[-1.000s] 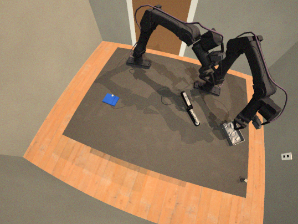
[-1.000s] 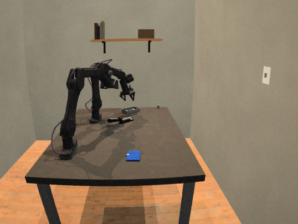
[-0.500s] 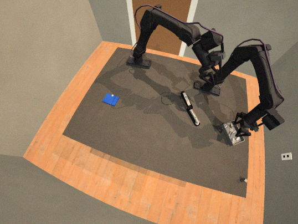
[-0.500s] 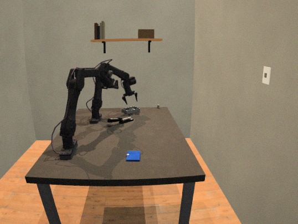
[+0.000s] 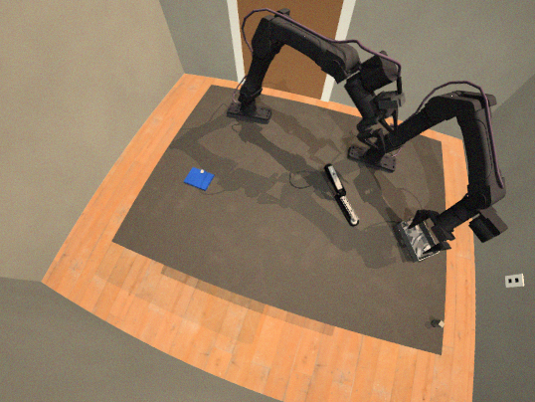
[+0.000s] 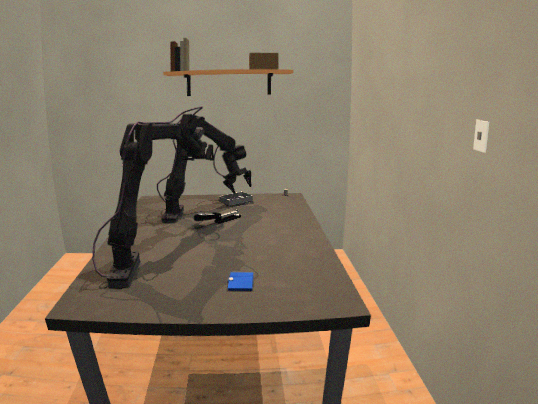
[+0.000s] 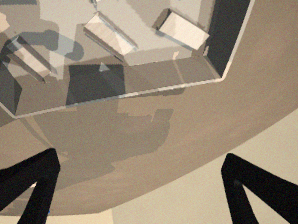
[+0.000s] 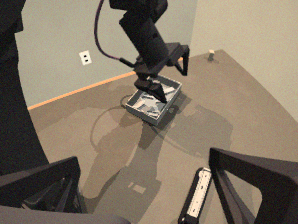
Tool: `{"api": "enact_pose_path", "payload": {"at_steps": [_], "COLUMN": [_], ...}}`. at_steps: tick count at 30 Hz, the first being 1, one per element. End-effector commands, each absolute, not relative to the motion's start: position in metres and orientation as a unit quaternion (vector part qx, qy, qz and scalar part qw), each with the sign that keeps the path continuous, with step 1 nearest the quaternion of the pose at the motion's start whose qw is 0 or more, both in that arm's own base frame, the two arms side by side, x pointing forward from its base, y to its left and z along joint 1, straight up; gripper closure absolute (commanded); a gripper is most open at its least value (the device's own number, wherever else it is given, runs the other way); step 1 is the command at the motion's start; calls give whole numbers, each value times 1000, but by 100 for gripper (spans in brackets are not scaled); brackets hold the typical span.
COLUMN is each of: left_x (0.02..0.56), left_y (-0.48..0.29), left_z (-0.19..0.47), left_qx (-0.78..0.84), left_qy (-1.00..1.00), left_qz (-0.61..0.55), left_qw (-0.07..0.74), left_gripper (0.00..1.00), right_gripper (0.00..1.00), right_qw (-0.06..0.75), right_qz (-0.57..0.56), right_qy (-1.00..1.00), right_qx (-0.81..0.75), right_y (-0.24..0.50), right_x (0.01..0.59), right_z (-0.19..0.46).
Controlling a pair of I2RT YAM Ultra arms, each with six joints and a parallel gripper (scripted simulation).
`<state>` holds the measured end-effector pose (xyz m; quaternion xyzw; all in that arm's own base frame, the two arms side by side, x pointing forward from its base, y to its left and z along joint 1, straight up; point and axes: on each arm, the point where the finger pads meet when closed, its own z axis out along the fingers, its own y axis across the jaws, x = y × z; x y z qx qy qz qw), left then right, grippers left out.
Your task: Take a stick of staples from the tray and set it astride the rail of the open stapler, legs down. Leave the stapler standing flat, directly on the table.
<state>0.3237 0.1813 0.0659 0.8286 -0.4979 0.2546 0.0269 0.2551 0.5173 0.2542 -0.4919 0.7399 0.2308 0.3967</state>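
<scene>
Black jaws on the left gripper (image 5: 429,233) (image 6: 241,188) (image 7: 140,153) (image 8: 175,88) wide apart, nothing held, above the tray (image 5: 409,247) (image 6: 236,201) (image 7: 150,90) (image 8: 158,121). Staple sticks (image 5: 422,241) (image 7: 111,35) (image 8: 148,108) lie inside. Right gripper (image 5: 372,141) (image 6: 208,152) (image 8: 145,155) also spread, empty. Open stapler (image 5: 341,194) (image 6: 218,217) (image 8: 198,194) on the table (image 5: 278,234) (image 6: 280,240) (image 8: 65,127) between tray and blue block (image 5: 199,179) (image 6: 240,282).

Left hand (image 5: 429,236) (image 6: 242,188) (image 7: 141,156) (image 8: 175,89) lower than before, turned, its fingers now spread across the tray (image 5: 407,244) (image 6: 237,201) (image 7: 230,40) (image 8: 159,118), tray nearer beneath the hand
</scene>
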Motion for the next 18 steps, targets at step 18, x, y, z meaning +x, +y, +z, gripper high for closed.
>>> {"api": "enact_pose_path", "payload": {"at_steps": [18], "left_x": [341], "left_y": [180], "left_z": [54], "left_qx": [894], "left_qy": [-284], "left_qz": [336], "left_qw": [83], "left_gripper": [0], "right_gripper": [0], "right_qw": [411], "right_qz": [240], "right_qy": [730], "right_qx": [-490], "right_y": [520], "right_x": [255], "right_z": [273]}}
